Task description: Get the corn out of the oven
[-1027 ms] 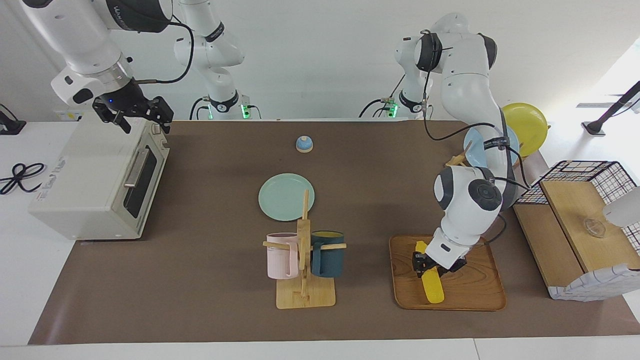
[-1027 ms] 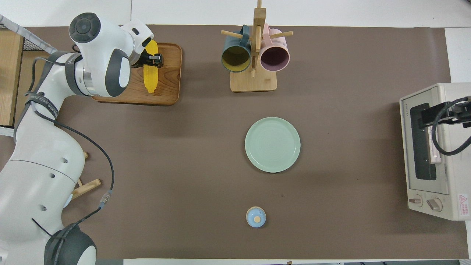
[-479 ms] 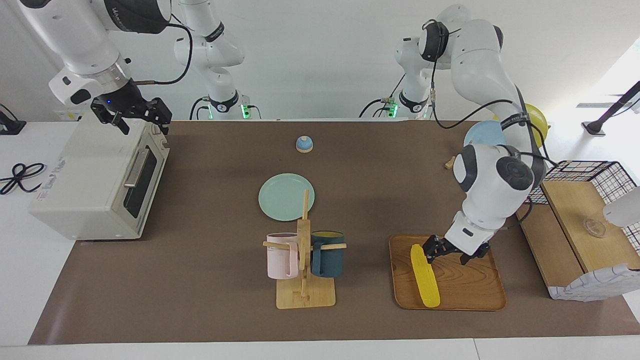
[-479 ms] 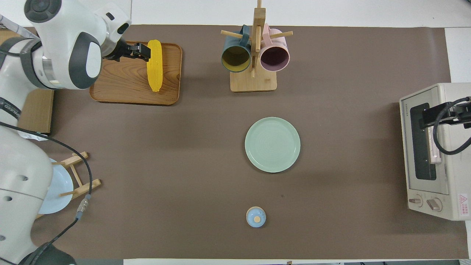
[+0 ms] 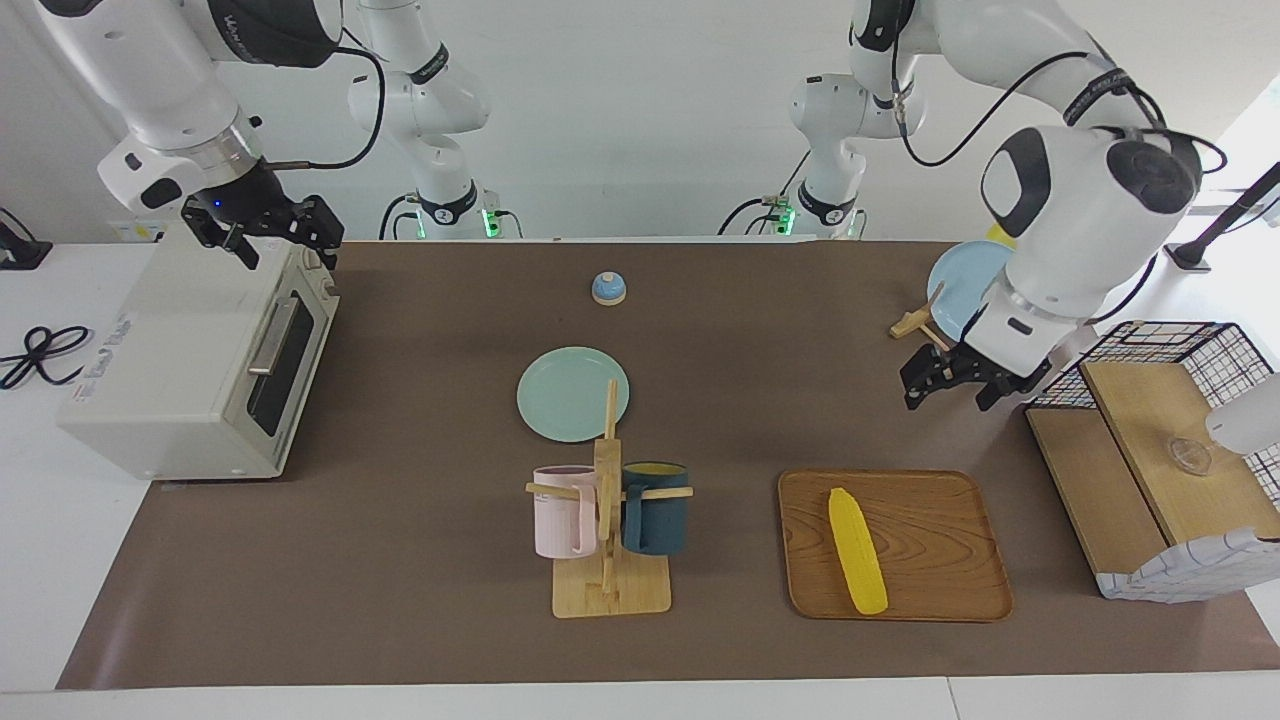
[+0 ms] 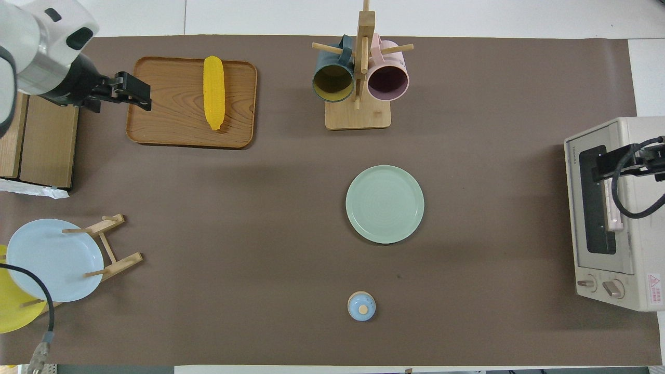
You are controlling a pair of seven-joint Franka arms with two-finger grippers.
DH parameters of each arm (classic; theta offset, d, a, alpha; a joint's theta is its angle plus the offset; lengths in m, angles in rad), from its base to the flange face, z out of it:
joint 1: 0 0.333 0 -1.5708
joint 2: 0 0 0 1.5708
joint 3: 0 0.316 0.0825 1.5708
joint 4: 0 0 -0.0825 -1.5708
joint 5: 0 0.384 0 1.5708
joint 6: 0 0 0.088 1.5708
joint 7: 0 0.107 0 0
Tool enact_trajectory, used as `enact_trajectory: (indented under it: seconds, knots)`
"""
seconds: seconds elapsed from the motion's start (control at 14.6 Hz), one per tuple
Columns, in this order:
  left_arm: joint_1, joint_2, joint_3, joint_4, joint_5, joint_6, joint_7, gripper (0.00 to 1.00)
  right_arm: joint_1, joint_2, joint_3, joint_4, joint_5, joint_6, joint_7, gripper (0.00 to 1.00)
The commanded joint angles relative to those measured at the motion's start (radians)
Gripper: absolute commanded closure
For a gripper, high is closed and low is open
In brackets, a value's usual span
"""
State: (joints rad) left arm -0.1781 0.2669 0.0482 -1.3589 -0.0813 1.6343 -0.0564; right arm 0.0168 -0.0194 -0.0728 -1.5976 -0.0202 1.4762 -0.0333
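Observation:
The corn lies loose on the wooden tray, outside the oven; it also shows in the overhead view. The off-white oven stands at the right arm's end of the table with its dark glass door shut, and shows in the overhead view too. My left gripper is open and empty, raised over the mat between the plate rack and the tray, apart from the corn. My right gripper is open and waits over the oven's top.
A green plate lies mid-table. A mug tree with a pink and a dark blue mug stands beside the tray. A small blue bell sits nearer to the robots. A plate rack and a wooden shelf stand at the left arm's end.
My left gripper let go of the corn, rose and drew back off the tray toward the left arm's end. The corn stays on the tray. The right arm has not moved.

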Motion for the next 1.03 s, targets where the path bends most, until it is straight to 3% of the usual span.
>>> enact_trajectory:
  seconds: [0.0, 0.14, 0.34, 0.62, 0.96]
  knots:
    - [0.02, -0.151, -0.007, -0.084, 0.055, -0.12, 0.012, 0.0, -0.003, -0.016, 0.004, -0.022, 0.002, 0.021, -0.019, 0.0]
    - [0.037, -0.24, -0.014, -0.138, 0.064, -0.175, 0.012, 0.0, -0.003, -0.016, 0.004, -0.021, 0.002, 0.019, -0.019, 0.0]
    - [0.08, -0.311, -0.05, -0.209, 0.066, -0.229, 0.009, 0.0, -0.006, -0.016, 0.004, -0.021, 0.002, 0.021, -0.019, 0.0]
    - [0.072, -0.356, -0.065, -0.298, 0.064, -0.203, 0.0, 0.0, -0.002, -0.016, 0.005, -0.021, 0.002, 0.023, -0.019, 0.0]
    - [0.075, -0.338, -0.09, -0.283, 0.066, -0.108, 0.001, 0.0, -0.003, -0.016, 0.005, -0.021, 0.002, 0.023, -0.019, 0.0]
